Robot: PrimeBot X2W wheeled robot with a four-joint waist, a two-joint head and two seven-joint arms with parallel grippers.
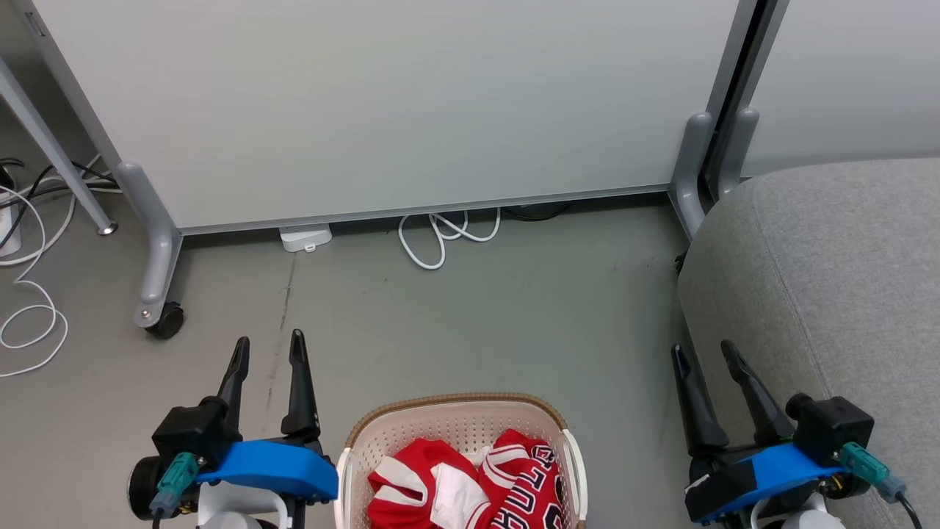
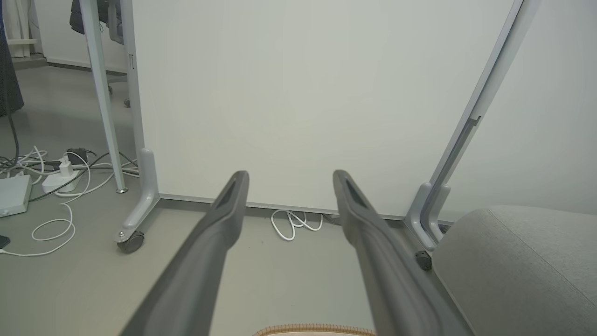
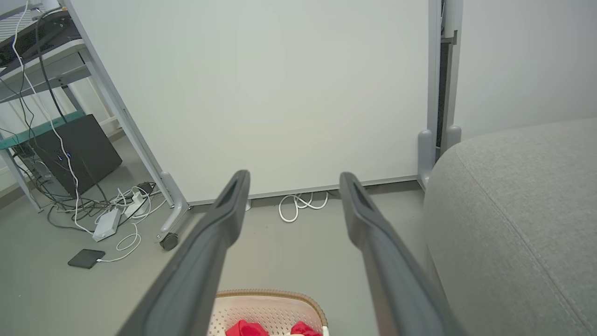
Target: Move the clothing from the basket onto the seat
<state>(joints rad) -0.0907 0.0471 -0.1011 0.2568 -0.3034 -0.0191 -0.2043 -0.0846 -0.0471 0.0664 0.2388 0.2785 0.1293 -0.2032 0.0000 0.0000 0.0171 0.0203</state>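
Note:
The cream basket (image 1: 382,430) with a brown woven rim stands on the floor at the bottom centre of the head view. Inside lies the red clothing (image 1: 470,485) with white trim; one piece carries black-and-white lettering. The basket rim (image 2: 312,330) peeks into the left wrist view, and the basket (image 3: 266,310) with a bit of red clothing (image 3: 245,329) appears in the right wrist view. The grey seat (image 1: 830,294) fills the right side. My left gripper (image 1: 268,351) hangs open left of the basket. My right gripper (image 1: 703,353) hangs open at the seat's edge. Both are empty.
A pale partition panel (image 1: 382,103) on grey wheeled feet (image 1: 158,294) stands across the floor ahead. White cables (image 1: 440,235) lie under it and more cables (image 1: 29,308) at the far left. A dark box and a phone (image 3: 86,258) lie on the floor further left.

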